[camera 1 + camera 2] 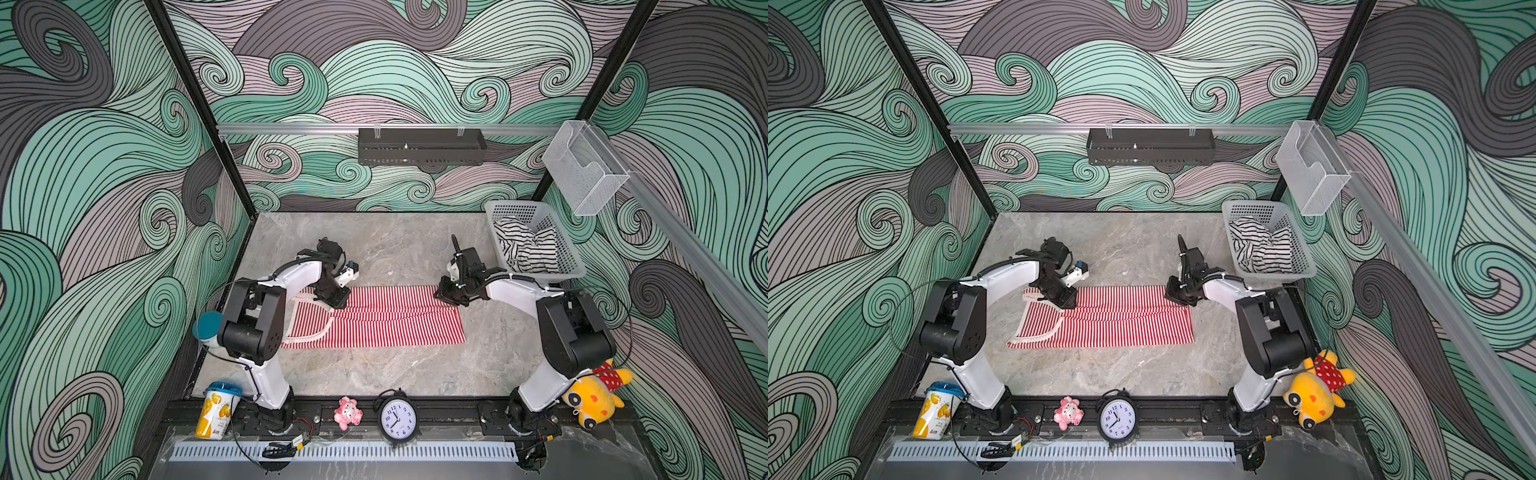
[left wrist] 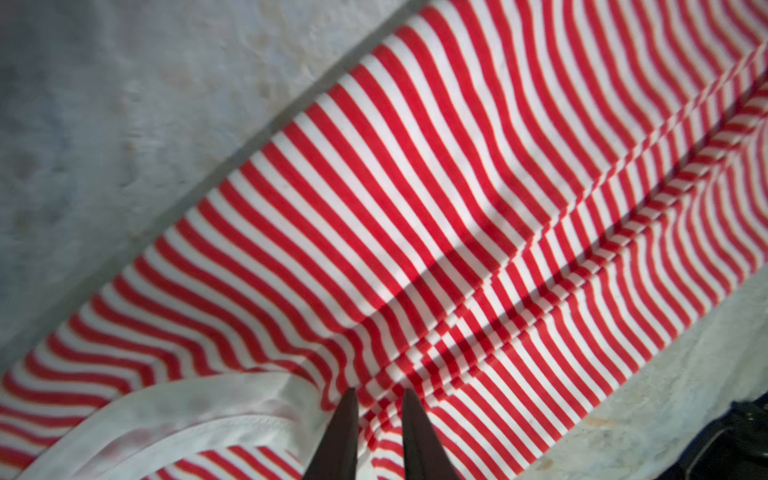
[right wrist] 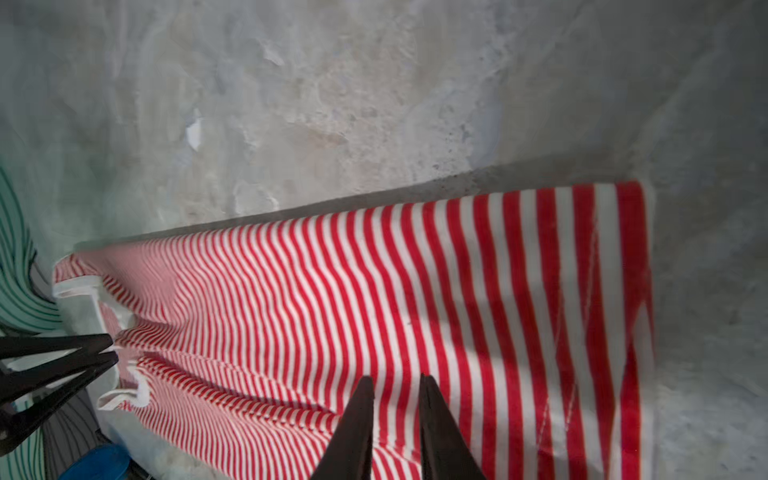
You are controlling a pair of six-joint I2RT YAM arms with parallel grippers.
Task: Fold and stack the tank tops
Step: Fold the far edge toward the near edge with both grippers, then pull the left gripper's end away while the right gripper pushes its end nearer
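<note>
The red-and-white striped tank top (image 1: pixel 395 328) (image 1: pixel 1121 328) lies flat on the grey table, its far edge folded over toward the middle. Its white-trimmed straps point left. My left gripper (image 1: pixel 332 299) (image 2: pixel 378 392) hovers over the fold near the armhole trim, its jaws a narrow gap apart and open. Over the hem end, my right gripper (image 1: pixel 446 297) (image 3: pixel 395 380) is likewise open on a narrow gap, with flat cloth (image 3: pixel 415 291) showing between the fingers. The black-and-white striped tank top (image 1: pixel 525 249) (image 1: pixel 1260 249) sits crumpled in the white basket (image 1: pixel 515 204).
The basket stands at the table's far right corner. Along the front rail stand a yellow can (image 1: pixel 216 411), a pink pig toy (image 1: pixel 347 412), a black clock (image 1: pixel 398 419) and a yellow plush (image 1: pixel 594 399). A black tray (image 1: pixel 422 146) hangs on the back rail and a clear box (image 1: pixel 582 170) on the right side rail.
</note>
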